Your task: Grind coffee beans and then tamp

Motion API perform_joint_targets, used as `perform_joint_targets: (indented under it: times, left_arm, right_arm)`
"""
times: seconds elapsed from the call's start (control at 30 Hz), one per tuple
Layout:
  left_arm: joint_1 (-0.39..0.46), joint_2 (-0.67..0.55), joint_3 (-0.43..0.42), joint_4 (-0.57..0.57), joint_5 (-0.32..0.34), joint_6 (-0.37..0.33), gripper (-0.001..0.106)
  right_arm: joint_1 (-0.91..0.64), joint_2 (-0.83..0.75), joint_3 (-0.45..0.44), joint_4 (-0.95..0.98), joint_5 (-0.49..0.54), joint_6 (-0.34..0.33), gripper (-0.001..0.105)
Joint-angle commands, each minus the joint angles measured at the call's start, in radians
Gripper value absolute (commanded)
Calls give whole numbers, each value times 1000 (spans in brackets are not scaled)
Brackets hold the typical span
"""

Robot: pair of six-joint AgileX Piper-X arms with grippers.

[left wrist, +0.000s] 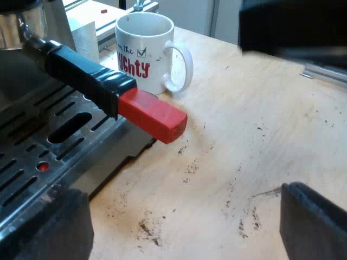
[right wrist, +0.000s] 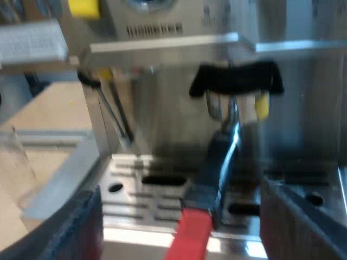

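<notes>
Two grippers, both wide open and both empty-handed. The left gripper hung over the wooden table, its black fingers spread far apart, with nothing between them but bare wood and scattered coffee grounds.

Just beside it, the holder was locked into the front of the espresso machine. Its dark handle jutted out over the slotted drip tray, and the red end poked past the tray's edge, above the table. A white mug with red lettering stood upright on the wood, close beyond that red end but not touching it, with its own handle turned away from the machine.

Over to the right gripper: it faced the machine's front head-on, fingers set wide on either side of the holder's handle and well clear of it, no contact at all. The red end pointed straight back toward that gripper, sitting in the gap between the fingers. The handle ran up to the black head under the machine's steel face, and a thin steam wand hung nearby over the tray.
</notes>
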Motion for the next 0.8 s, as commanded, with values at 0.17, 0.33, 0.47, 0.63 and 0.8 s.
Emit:
perform_joint_targets:
  times: [0.17, 0.33, 0.47, 0.63, 0.8]
  left_arm:
    - [-6, -2, -101, 179, 10, 19, 73]
    - [-6, -58, -129, 256, 10, 27, 73]
    - [-6, -148, -128, 277, 10, 27, 73]
    - [-6, -270, -128, 278, 10, 27, 73]
    - [-6, -294, -128, 286, 10, 27, 73]
  right_arm:
    - [-10, -17, -169, 251, -71, 12, 65]
    - [-67, -17, -272, 496, -195, 196, 65]
    - [-142, -10, -351, 691, -355, 299, 64]
    - [-193, 38, -419, 815, -467, 405, 64]
    - [-213, 150, -508, 849, -538, 412, 64]
